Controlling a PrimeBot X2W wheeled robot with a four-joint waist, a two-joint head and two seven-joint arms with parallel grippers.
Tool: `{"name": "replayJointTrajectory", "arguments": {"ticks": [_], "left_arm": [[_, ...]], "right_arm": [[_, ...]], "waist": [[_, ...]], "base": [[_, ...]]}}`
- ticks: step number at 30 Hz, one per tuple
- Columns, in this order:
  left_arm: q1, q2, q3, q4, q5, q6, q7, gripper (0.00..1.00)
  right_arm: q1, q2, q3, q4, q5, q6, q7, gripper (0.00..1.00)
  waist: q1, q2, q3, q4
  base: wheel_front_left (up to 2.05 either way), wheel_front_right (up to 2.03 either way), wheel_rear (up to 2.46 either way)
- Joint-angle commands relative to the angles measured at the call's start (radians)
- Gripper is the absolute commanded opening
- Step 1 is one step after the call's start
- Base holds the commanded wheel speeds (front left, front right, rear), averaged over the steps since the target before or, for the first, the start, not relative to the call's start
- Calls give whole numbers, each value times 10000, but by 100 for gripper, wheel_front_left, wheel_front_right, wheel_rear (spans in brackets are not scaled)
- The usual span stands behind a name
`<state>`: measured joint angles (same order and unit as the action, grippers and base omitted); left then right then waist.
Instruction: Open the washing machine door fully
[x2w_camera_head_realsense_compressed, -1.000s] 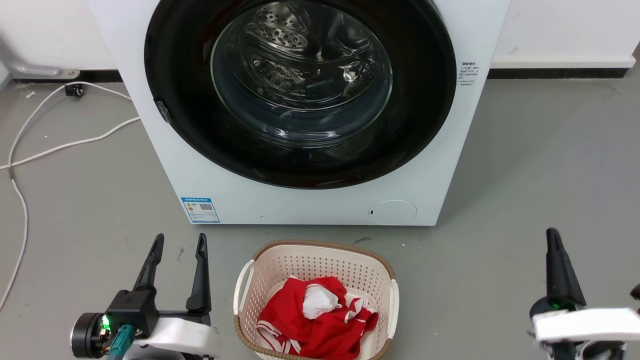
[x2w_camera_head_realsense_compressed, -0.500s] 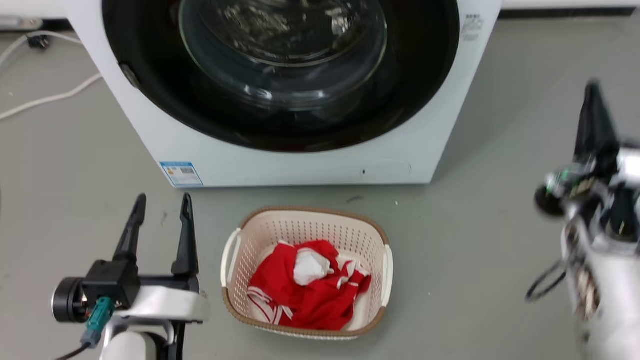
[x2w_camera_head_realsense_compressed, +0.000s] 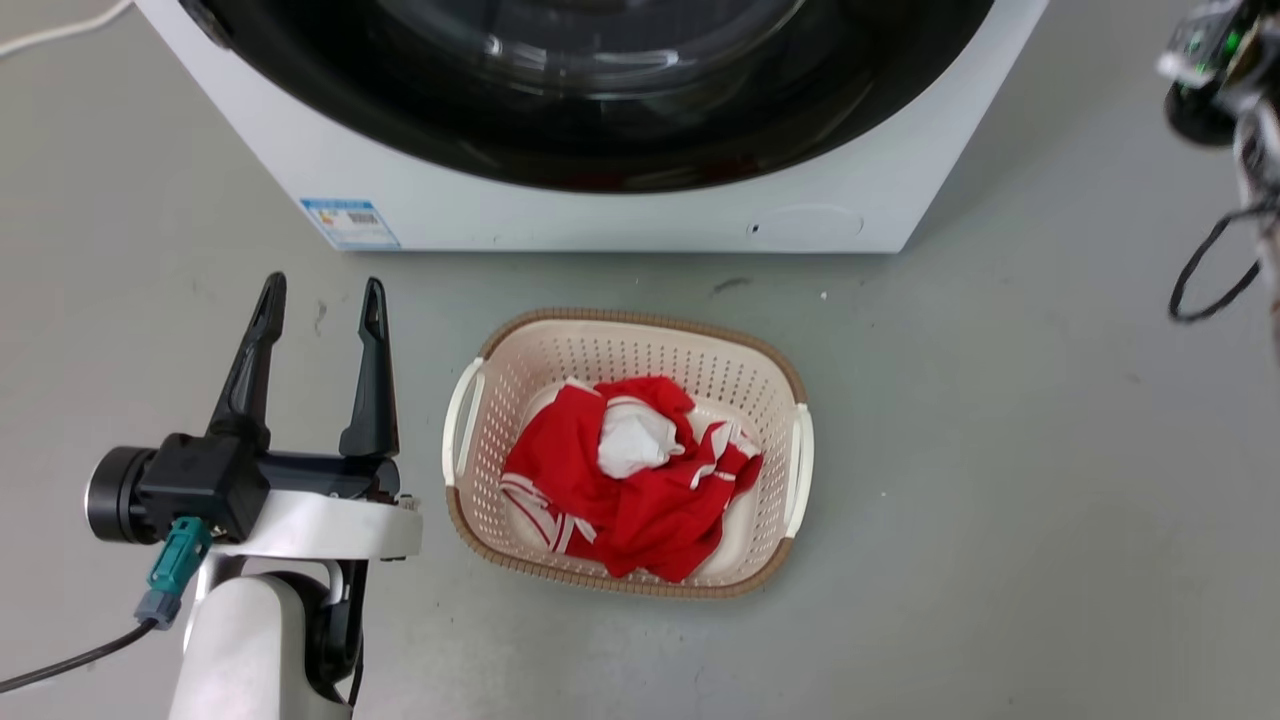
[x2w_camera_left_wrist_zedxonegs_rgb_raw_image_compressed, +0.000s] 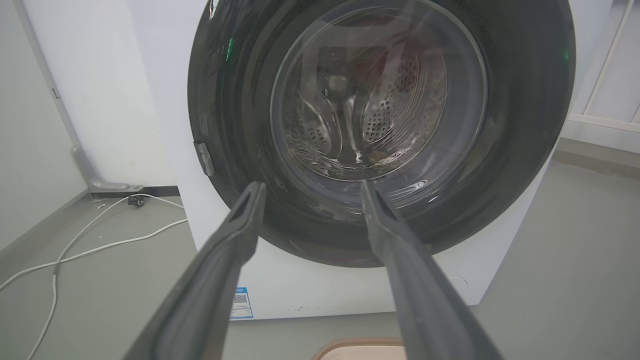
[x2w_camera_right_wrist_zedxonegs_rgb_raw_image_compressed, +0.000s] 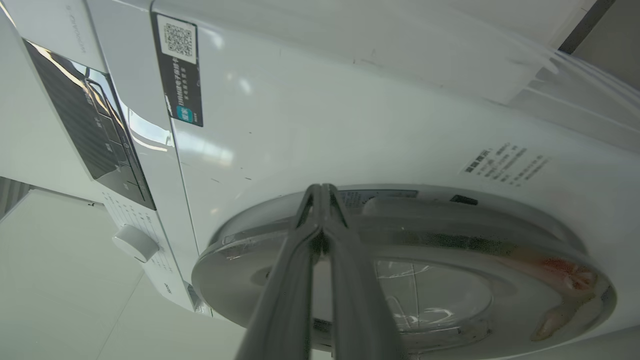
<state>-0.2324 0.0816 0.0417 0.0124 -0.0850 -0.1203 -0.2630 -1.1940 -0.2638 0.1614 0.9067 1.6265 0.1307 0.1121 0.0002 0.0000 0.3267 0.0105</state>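
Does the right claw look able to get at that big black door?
Probably yes. In the right wrist view the right claw, closed, points at the rim of the washing machine door with nothing between them; whether it touches, I cannot tell.

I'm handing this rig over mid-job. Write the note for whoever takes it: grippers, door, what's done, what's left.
Left gripper: open and empty, low over the floor beside the laundry basket, pointing at the washing machine.
Right gripper: shut on nothing, raised, tips at the rim of the washing machine door. Whether they touch it cannot be told.
Door: looks slightly ajar, just off the machine front.
Done: approach only.
Left: catch the door edge and swing it fully open. The basket sits on the floor in front, so the swing may need watching.
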Motion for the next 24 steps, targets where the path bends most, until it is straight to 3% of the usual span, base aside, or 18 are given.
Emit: {"name": "replayJointTrajectory", "arguments": {"ticks": [1, 11, 21, 24], "left_arm": [[-159, 28, -4, -59, -19, -33, -23, 100], [-569, 85, -235, -185, -64, -85, -23, 100], [-750, 104, -380, -201, -162, -104, -23, 100], [-758, 74, -447, -138, -206, -109, -23, 100]], "right_arm": [[-487, -48, 189, 412, -182, 0, 170, 0], [-3009, 219, 928, 2883, -743, 0, 1280, 0], [-3424, 436, 1250, 3478, -949, -1, 2070, 0], [-3299, 502, 1368, 3544, -939, -1, 2788, 0]], "waist": [[-2, 0, 302, 116], [-2, 0, 1011, 322], [-2, 0, 1196, 403], [-2, 0, 1156, 462]], "base": [[0, 0, 0], [0, 0, 0], [0, 0, 0], [0, 0, 0]]}}
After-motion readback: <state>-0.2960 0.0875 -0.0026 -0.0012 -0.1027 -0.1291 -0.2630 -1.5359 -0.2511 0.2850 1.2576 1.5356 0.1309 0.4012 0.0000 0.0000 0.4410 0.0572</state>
